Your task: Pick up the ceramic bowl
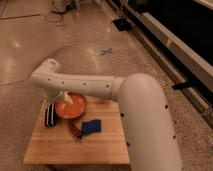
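I have the round, shallow, glossy orange ceramic bowl [73,108] with its darker reddish-brown rim sitting on the light wooden tabletop [75,147], towards the back left part of it. It stands upright with its mouth facing up. Being round, it has no long side of its own; from this camera it shows as an oval, wider from left to right.

Inside its rim I see the pale tip of the gripper [67,98], which reaches down from the white arm [82,85] towards the back left portion of the bowl. I cannot tell whether the gripper is open or closed, nor whether it touches the bowl.

A dark upright rectangular object [50,114] stands just beside the bowl's left edge. In front of the bowl lies a small blue rectangular block [92,126], with a dark reddish-brown item [75,130] just beside its left end. Further back, the polished floor bears a blue cross mark [105,51].
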Robot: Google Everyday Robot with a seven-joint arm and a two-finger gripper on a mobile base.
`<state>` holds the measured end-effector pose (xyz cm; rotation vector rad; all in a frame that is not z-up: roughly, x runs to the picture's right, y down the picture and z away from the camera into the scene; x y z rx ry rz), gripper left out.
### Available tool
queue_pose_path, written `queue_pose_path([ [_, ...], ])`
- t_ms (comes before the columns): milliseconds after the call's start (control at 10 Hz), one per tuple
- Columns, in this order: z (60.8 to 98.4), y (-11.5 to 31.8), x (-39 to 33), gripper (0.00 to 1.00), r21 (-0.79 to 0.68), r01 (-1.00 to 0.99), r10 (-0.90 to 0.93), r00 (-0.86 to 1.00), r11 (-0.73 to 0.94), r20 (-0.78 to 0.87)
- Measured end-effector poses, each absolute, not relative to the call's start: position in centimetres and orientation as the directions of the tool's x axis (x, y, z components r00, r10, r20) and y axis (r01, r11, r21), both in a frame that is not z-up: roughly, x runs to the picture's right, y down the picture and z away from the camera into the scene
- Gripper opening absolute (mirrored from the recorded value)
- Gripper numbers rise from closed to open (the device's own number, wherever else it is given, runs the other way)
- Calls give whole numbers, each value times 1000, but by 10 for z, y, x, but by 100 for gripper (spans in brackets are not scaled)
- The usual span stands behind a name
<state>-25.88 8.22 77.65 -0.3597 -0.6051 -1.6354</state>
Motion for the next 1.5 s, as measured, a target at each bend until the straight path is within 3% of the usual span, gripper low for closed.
queue_pose_path([
  [800, 778, 81, -257, 80, 175, 982, -816, -155, -67, 557],
  [1500, 839, 77, -169, 80, 62, 997, -813, 5, 51, 582],
])
